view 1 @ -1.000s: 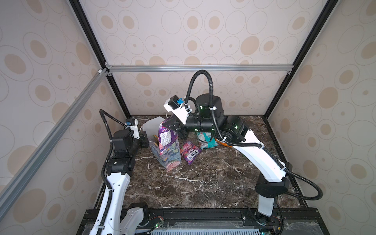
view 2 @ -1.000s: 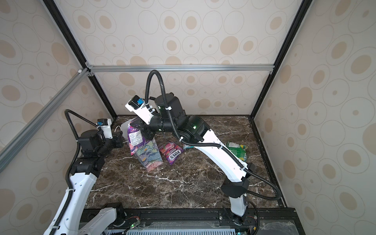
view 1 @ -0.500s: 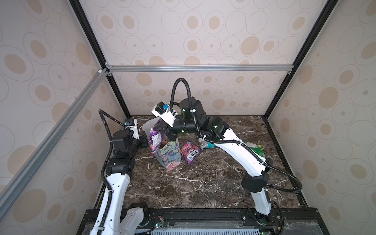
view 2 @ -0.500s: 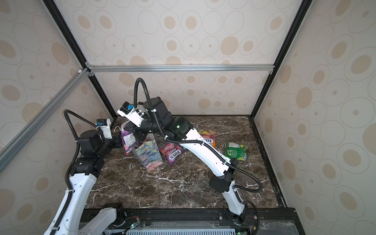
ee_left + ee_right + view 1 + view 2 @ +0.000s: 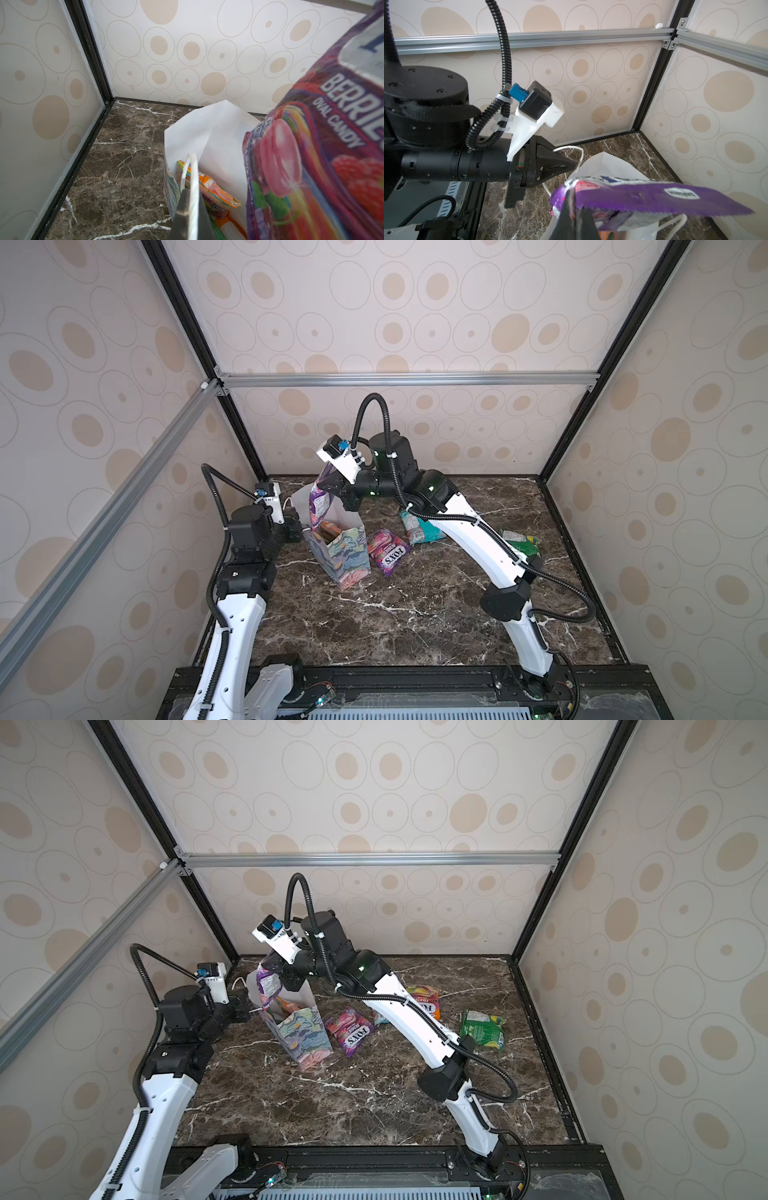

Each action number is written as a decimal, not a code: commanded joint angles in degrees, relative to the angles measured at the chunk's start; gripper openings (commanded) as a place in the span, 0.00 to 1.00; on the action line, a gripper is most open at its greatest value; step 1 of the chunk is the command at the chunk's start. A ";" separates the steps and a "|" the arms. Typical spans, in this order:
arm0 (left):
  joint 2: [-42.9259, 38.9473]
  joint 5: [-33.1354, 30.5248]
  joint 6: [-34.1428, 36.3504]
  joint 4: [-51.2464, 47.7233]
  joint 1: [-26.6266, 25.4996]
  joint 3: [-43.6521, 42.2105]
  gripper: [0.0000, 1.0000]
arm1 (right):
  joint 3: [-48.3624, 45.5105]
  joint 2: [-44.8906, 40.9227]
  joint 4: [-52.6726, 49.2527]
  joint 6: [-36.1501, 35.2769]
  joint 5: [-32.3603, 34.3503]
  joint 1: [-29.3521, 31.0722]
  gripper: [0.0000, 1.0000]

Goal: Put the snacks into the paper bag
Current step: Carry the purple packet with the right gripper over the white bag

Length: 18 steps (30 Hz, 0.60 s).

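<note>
Clearly my left gripper (image 5: 192, 199) pinches the paper bag's (image 5: 207, 124) cord handle (image 5: 192, 172), my right gripper (image 5: 575, 209) the purple packet (image 5: 643, 197). Only the left wrist view shows its "BERRIES" print, cropped.

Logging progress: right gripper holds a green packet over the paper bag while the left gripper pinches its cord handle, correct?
Wrong colour: the right wrist view shows the right gripper holding a purple packet, not green. It does hang over the paper bag, and the left gripper does pinch the cord handle.
</note>
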 commanded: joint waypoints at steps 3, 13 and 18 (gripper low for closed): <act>0.20 -0.29 1.24 -1.17 0.14 0.33 0.00 | 1.88 1.34 2.46 -5.61 6.40 0.42 0.00; 0.27 -0.55 1.31 -1.20 0.14 0.23 0.00 | -0.38 2.53 0.65 -14.38 15.87 2.34 0.00; 0.17 -1.00 1.37 -1.36 0.07 0.39 0.00 | 0.28 4.20 2.05 -17.86 22.93 3.97 0.00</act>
